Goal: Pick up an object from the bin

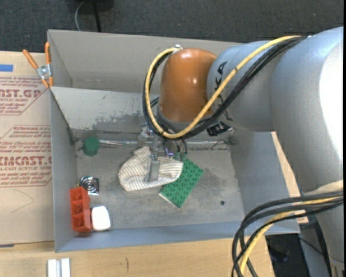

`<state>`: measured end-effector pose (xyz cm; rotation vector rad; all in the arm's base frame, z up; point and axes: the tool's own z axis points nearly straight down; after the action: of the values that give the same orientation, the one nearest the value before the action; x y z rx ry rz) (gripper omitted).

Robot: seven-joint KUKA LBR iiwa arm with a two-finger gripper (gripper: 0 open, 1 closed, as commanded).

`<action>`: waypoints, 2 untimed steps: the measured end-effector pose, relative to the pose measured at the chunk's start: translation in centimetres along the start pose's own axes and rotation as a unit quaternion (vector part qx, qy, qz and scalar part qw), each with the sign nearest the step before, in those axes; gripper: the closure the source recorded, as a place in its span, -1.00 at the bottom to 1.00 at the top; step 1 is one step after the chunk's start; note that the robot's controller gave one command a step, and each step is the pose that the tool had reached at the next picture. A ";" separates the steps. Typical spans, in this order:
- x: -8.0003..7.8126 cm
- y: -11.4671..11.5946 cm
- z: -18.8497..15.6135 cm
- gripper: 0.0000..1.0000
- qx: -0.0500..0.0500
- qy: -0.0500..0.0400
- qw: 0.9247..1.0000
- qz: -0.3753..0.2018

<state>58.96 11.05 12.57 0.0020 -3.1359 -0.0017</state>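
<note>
camera view: we look down into the grey bin; the arm comes in from the right.
near left corner: red toy brick lying along the left wall, with a white block touching its right side.
just behind: small shiny metal part, close to the brick's far end.
centre floor: green studded plate, set askew, its left edge meeting a crumpled pale striped cloth.
gripper: down on the right part of the cloth; we cannot tell how wide it stands or whether it has hold of anything.
far left: small green round piece near the back wall.
above the gripper: orange wrist cover.
</note>
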 end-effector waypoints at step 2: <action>-0.4 -0.7 0.7 -1.00 -0.001 -0.006 1.000 0.023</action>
<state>59.31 10.33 11.89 -0.0696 -3.1462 -0.0061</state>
